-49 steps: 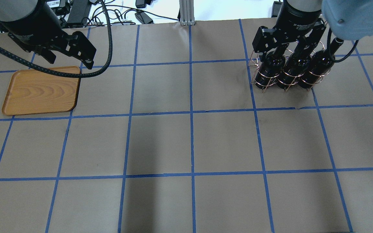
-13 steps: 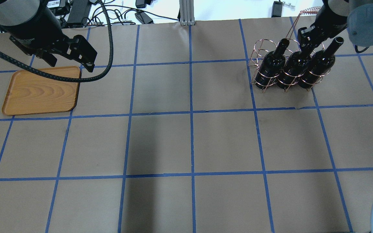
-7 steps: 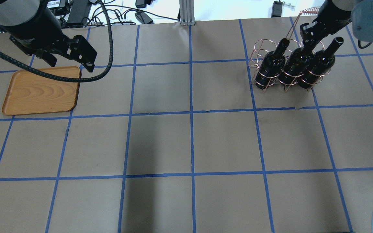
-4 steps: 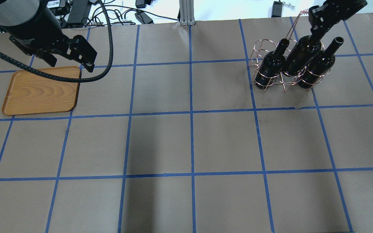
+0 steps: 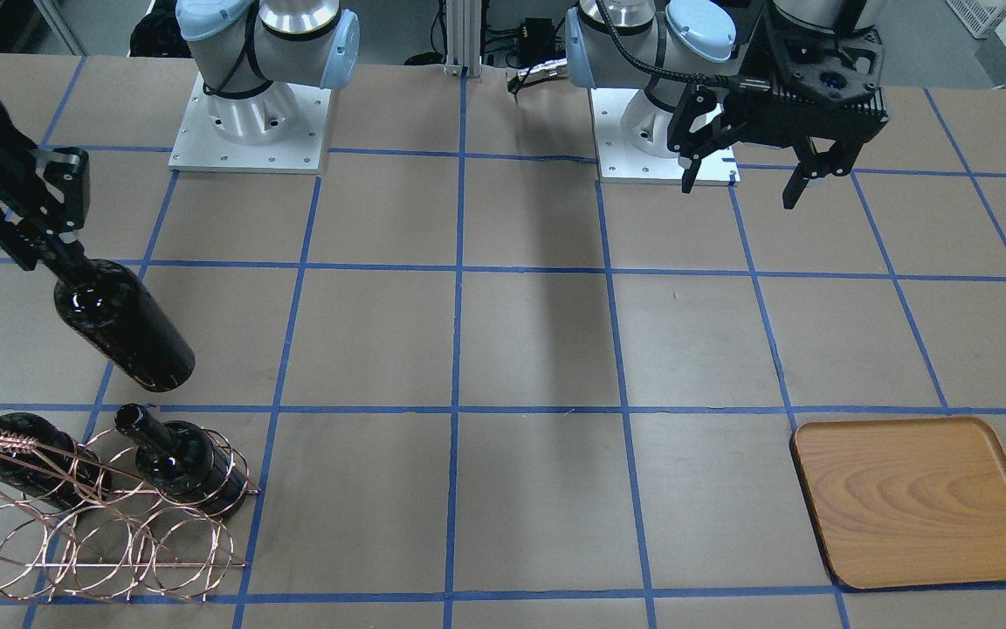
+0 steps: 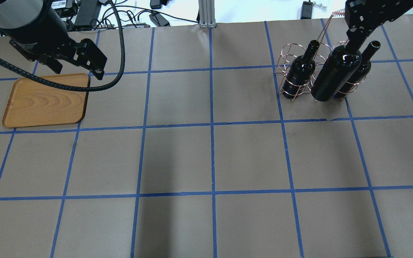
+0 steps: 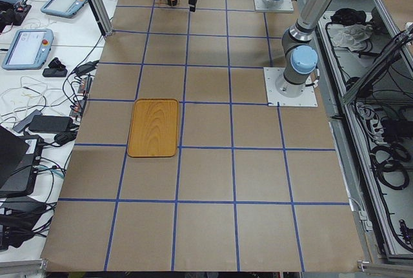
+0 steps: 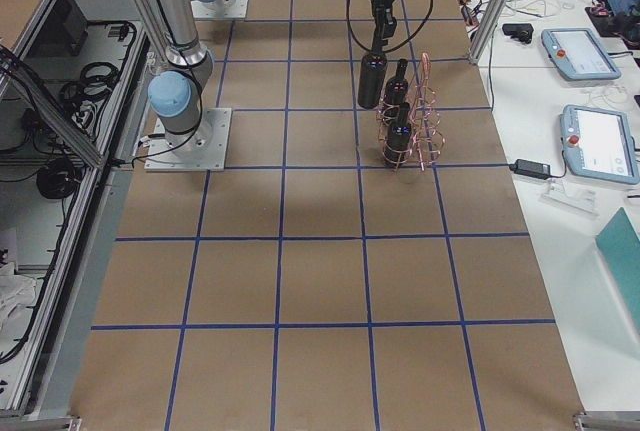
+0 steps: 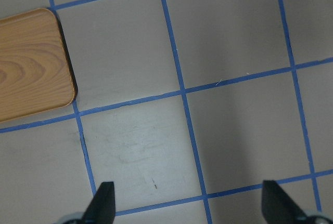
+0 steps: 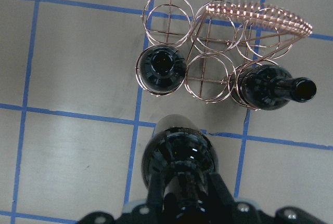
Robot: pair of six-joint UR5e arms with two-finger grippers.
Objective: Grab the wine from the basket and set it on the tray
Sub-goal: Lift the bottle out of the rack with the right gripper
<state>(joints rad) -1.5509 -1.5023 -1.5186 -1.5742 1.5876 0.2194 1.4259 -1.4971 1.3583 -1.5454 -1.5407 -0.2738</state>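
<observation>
Wine (image 6: 333, 73) aloft above the surface (image 6: 210, 154), out of the basket (image 6: 288, 57) and just beside it, neck clenched in the right pincer (image 6: 356, 37). Two more bottles (image 6: 301, 70) upright in the wire loops. Well apart, the tray (image 6: 45, 102) flat on the surface; high up and away from the tray, left pincer (image 6: 77, 70), released, fingers spread, grasping nothing.
</observation>
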